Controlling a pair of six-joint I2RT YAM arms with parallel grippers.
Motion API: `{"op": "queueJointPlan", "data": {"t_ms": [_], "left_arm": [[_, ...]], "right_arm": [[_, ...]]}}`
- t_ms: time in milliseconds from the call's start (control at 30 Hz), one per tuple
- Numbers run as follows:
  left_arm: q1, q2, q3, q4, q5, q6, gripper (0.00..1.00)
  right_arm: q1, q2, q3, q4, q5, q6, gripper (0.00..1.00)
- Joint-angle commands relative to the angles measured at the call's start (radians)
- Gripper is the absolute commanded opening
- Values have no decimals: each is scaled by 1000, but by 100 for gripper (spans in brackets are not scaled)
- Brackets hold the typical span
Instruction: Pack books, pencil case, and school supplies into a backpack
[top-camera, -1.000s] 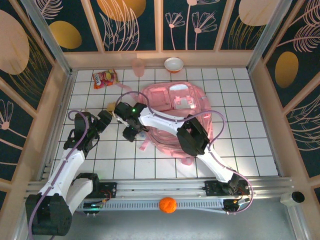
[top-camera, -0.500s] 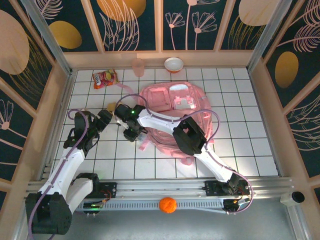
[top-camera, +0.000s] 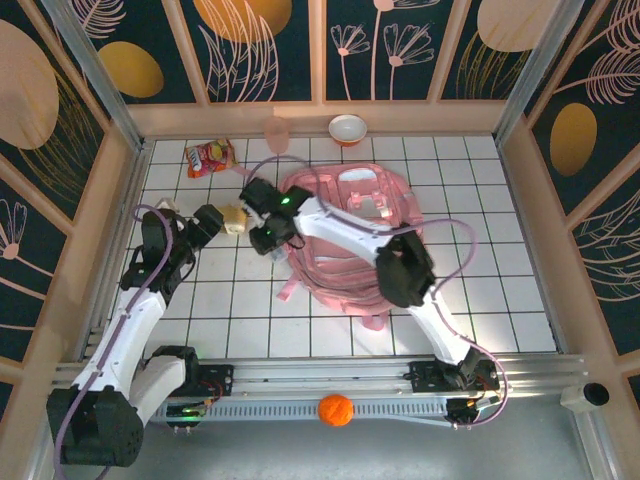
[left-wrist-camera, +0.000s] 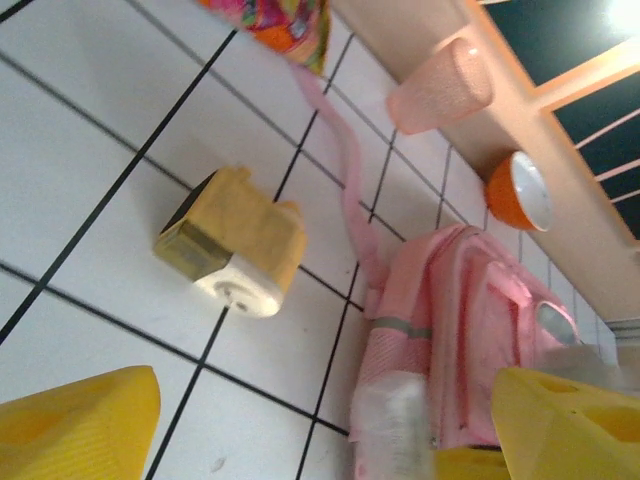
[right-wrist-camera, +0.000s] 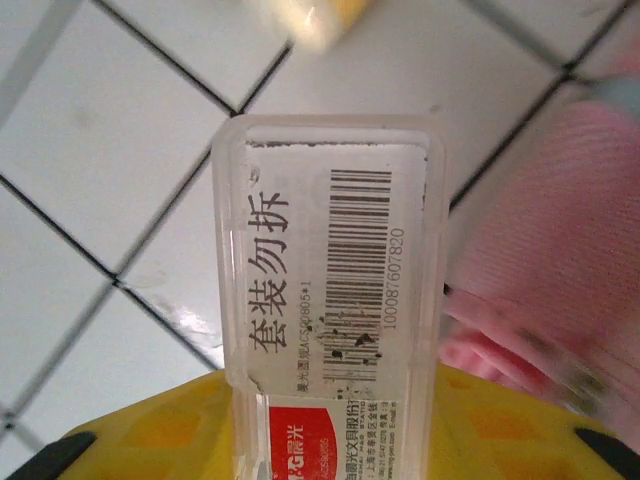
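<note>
The big pink backpack (top-camera: 350, 235) lies mid-table. Of the school supplies, a slim clear oblong box (right-wrist-camera: 335, 270) with a barcode and a red label sits in my right gripper (right-wrist-camera: 330, 425), which is shut on it just off the backpack's left edge (right-wrist-camera: 560, 280). From above, that gripper (top-camera: 268, 237) hangs by the bag's left side. A tan-yellow blocky piece (left-wrist-camera: 232, 240) rests on the tiles in front of my left gripper (left-wrist-camera: 320, 430), whose yellow fingers (left-wrist-camera: 75, 425) stand wide apart and hold nothing. That block (top-camera: 235, 218) lies between the two grippers. Books and pencil case are out of view.
A red-orange snack packet (top-camera: 208, 157), a pink cup (top-camera: 276, 133) and an orange-and-white bowl (top-camera: 347, 128) stand along the back wall. A pink strap (left-wrist-camera: 340, 170) trails over the tiles from the backpack. An orange ball (top-camera: 336, 409) rests on the front rail.
My right gripper closed on the clear box and lifted it at the backpack's left side. The left gripper shifted slightly toward the far wall, still open.
</note>
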Motion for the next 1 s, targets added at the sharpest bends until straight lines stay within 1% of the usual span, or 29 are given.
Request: {"op": "queueJointPlan", "data": {"t_ms": [0, 133, 200, 267, 333, 400, 500, 600, 767, 800, 867, 967], "left_arm": [[-38, -21, 36, 56, -7, 78, 84], [-151, 11, 63, 117, -49, 186, 82], [-213, 42, 77, 154, -55, 242, 82], [-283, 76, 94, 184, -67, 312, 80], [-370, 123, 126, 189, -123, 384, 81], [-463, 180, 164, 198, -153, 491, 81], [-602, 269, 205, 222, -163, 678, 81], [-709, 369, 258, 214, -115, 860, 82], [-858, 525, 329, 158, -66, 1161, 86], [-879, 552, 329, 163, -65, 1197, 87], [-910, 600, 367, 193, -80, 1221, 87], [-933, 658, 384, 230, -108, 1250, 88]], "right_arm": [[-90, -263, -184, 96, -66, 189, 37], [-215, -516, -473, 218, -171, 316, 36], [-302, -651, -616, 254, -223, 370, 35], [-382, -762, -720, 254, -251, 396, 35], [-472, -859, -807, 231, -277, 403, 35], [-569, -941, -868, 175, -285, 397, 35], [-694, -1016, -928, 81, -288, 364, 34], [-793, -1063, -971, 21, -293, 334, 34], [-882, -1129, -1036, 9, -310, 323, 34], [-894, -1138, -1052, 20, -324, 324, 34], [-912, -1153, -1087, 49, -365, 327, 34], [-928, -1156, -1113, 74, -402, 334, 34]]}}
